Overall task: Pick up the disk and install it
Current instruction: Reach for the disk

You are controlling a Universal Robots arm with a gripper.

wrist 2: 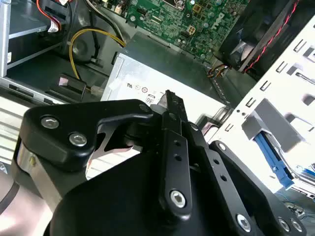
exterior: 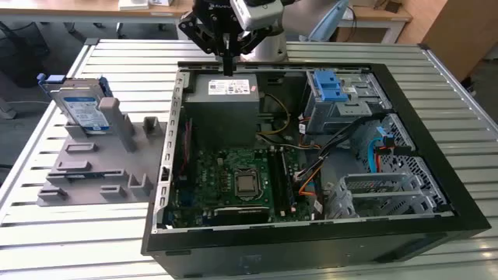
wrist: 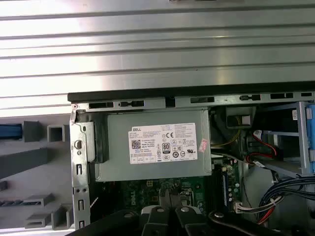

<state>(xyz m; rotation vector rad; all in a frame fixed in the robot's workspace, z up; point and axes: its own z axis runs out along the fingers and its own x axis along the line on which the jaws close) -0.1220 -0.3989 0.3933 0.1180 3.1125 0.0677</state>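
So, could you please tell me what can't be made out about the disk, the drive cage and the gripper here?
- The disk: in the exterior view, its lower edge is hidden by the grey holder it stands in.
- The drive cage: in the exterior view, its bays are hidden under its top and the blue latches.
- The gripper: in the second wrist view, its own black links hide what lies beneath.

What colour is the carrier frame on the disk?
Bright blue, on the disk; the exterior view shows it best.
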